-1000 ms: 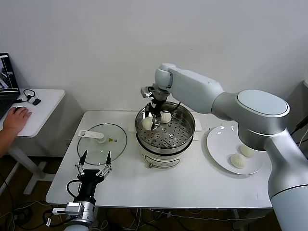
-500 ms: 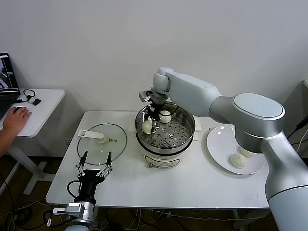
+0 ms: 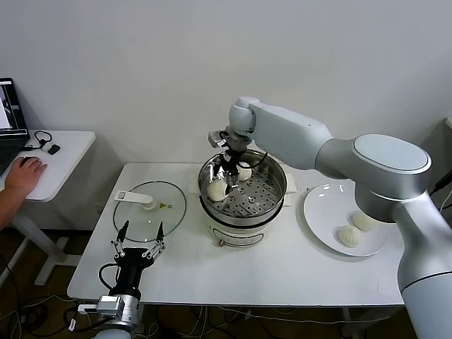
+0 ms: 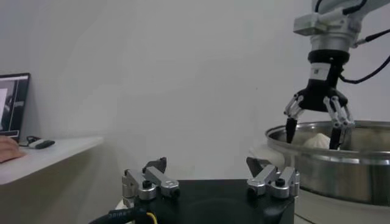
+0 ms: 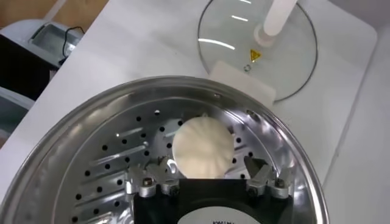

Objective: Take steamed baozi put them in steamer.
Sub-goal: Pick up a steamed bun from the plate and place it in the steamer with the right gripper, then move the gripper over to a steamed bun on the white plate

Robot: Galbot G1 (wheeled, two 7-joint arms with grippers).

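The steamer (image 3: 263, 201) stands mid-table, a steel basket on a white pot base. Two baozi lie on its perforated floor, one at the left (image 3: 217, 189) and one at the back (image 3: 244, 171). My right gripper (image 3: 227, 168) hovers open just above the left baozi. In the right wrist view that baozi (image 5: 203, 148) rests free on the steamer floor (image 5: 109, 158), beyond my spread right gripper (image 5: 201, 178). Two more baozi (image 3: 349, 235) (image 3: 365, 221) lie on the white plate (image 3: 318, 212). My left gripper (image 3: 138, 244) is open and parked at the front left.
The glass lid (image 3: 150, 205) with its white knob lies flat left of the steamer, and also shows in the right wrist view (image 5: 262, 49). A side desk (image 3: 49, 159) with a person's hand stands at far left. The left wrist view shows the steamer rim (image 4: 341, 159).
My right gripper has opened slightly wider over the left baozi, which has settled lower on the steamer floor. The left arm has not moved.
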